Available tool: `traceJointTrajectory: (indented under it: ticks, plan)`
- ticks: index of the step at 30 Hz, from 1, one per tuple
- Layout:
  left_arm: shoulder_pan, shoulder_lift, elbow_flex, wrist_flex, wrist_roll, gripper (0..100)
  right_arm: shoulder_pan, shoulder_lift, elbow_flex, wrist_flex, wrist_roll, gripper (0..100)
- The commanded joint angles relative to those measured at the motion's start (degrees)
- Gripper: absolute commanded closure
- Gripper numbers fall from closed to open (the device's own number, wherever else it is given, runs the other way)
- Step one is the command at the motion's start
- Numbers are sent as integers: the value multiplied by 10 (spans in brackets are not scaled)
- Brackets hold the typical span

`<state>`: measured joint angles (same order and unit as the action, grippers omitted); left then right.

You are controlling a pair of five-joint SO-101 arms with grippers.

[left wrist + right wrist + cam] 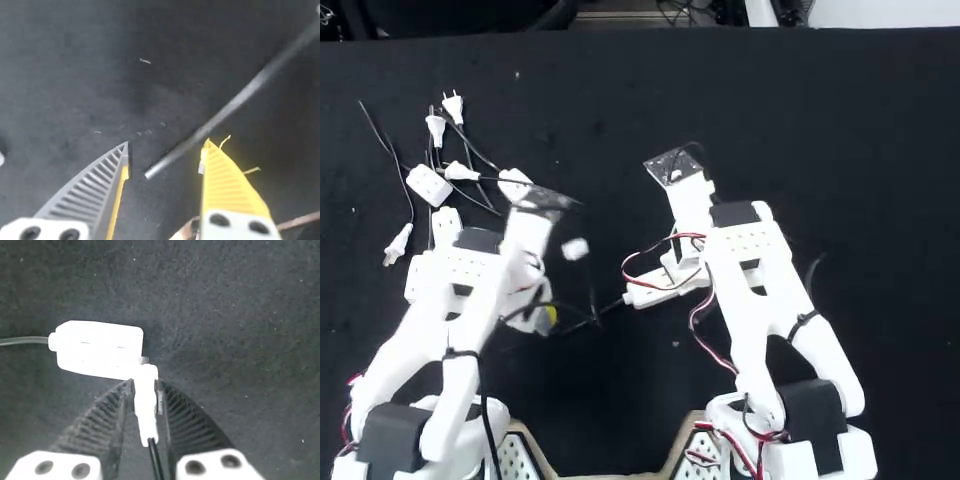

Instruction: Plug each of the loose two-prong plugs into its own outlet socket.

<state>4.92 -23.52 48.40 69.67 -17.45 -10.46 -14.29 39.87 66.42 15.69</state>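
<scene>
The black tabletop point(840, 120) carries everything. The right pincer point(145, 385) is clamped tight on a white plug point(146, 405), lower centre of the right wrist view. The plug's nose touches the edge of the white outlet block point(97, 350) just above it. The block lies loose, so I judge a push could slide it rather than seat the prongs, or twist the plug in the grip. Whether the prongs are in at all is hidden.

The left pincer point(165, 145) gapes wide and holds nothing. A black cable point(235, 100) runs between its jaws, and closing could snag it.

As for receptacles, the block's two top slots look empty. Other loose plugs point(436, 127) lie upper left in the high view.
</scene>
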Motion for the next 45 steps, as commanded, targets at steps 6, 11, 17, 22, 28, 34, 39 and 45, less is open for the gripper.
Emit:
traceJointTrajectory:
  ticks: [6, 11, 17, 22, 28, 34, 39, 45]
  plan:
    - [72, 4, 67, -91, -96, 766, -7, -3, -25, -12, 4, 988]
    - [0, 4, 66, -132, -96, 766, -7, -3, -25, -12, 4, 988]
    - [-51, 4, 63, -168, -95, 766, -7, -3, -24, -12, 4, 988]
    - [-52, 4, 60, -186, -42, 766, -7, -3, -24, -11, 4, 988]
    - [-30, 4, 63, -185, -27, 766, -6, -3, -44, 40, 4, 988]
    - [-24, 4, 59, -186, 26, 766, -6, 0, -79, 80, 4, 988]
    - [-24, 4, 64, -219, 74, 766, -6, 66, -121, 83, 4, 988]
    - [-26, 4, 65, -231, 132, 766, -6, 170, -233, 153, 3, 988]
